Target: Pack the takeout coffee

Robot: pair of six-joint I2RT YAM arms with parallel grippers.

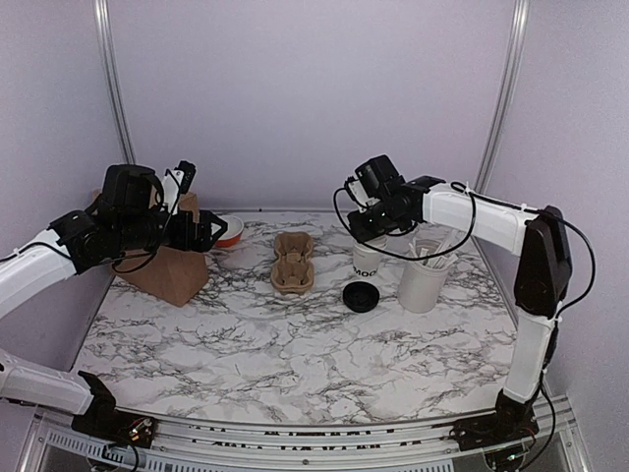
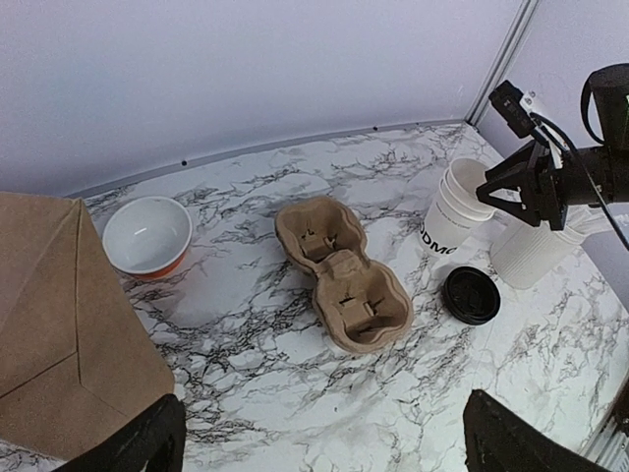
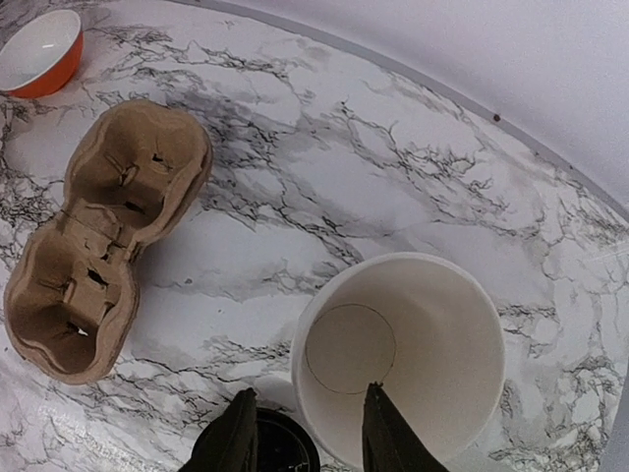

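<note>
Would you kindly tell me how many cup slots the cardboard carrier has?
2: the carrier has one slot at its far end and another at its near end, both empty.

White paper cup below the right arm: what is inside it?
The white paper cup looks empty: its plain round bottom shows. One of the right fingers reaches inside at the near wall and covers a small part of the inside there.
</note>
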